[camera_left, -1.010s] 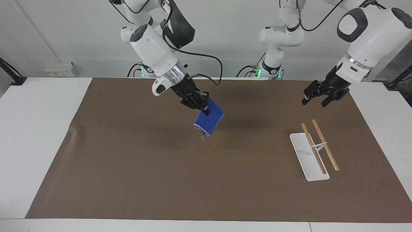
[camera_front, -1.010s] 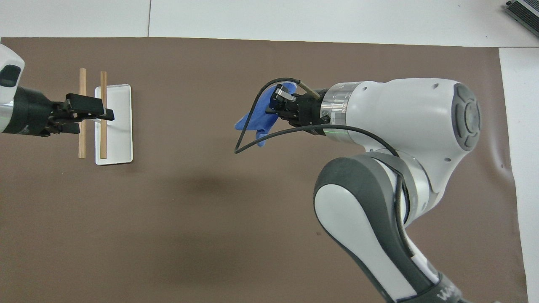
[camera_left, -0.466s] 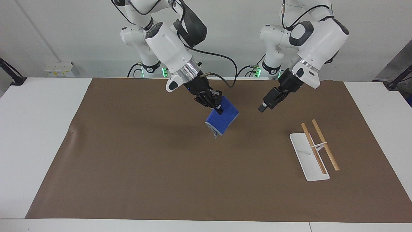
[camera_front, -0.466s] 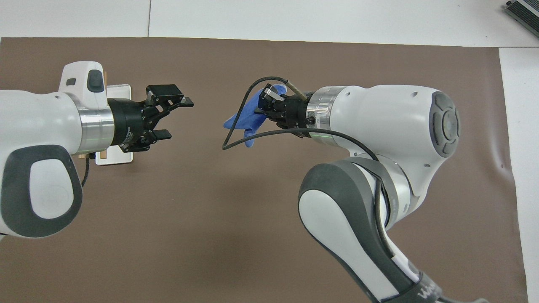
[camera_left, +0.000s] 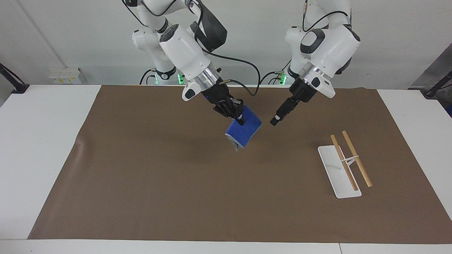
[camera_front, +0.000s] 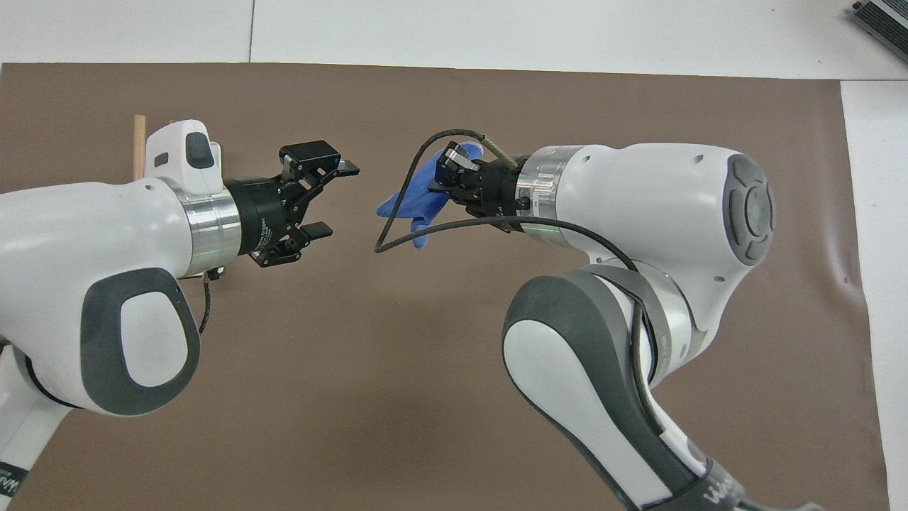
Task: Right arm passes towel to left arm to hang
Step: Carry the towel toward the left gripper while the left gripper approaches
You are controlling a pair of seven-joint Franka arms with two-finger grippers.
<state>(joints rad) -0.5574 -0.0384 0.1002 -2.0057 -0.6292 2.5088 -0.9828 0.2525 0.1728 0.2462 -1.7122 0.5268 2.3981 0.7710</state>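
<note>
The blue towel [camera_left: 244, 133] hangs in the air over the middle of the brown mat, pinched at its upper edge by my right gripper [camera_left: 240, 120], which is shut on it. From above, the towel [camera_front: 406, 204] droops out past the right gripper [camera_front: 450, 172]. My left gripper [camera_left: 275, 121] hangs beside the towel, a short gap away and not touching it. In the overhead view the left gripper [camera_front: 335, 200] is open, its fingers spread and pointing at the towel.
A white rack base [camera_left: 335, 176] carrying two wooden rods [camera_left: 356, 158] stands on the brown mat [camera_left: 141, 183] toward the left arm's end. In the overhead view the left arm covers most of it; one rod end [camera_front: 139, 142] shows.
The left arm has swung from over the rack toward the middle, bringing its open gripper close to the towel. The right arm shifted slightly toward it early on, then held still.
</note>
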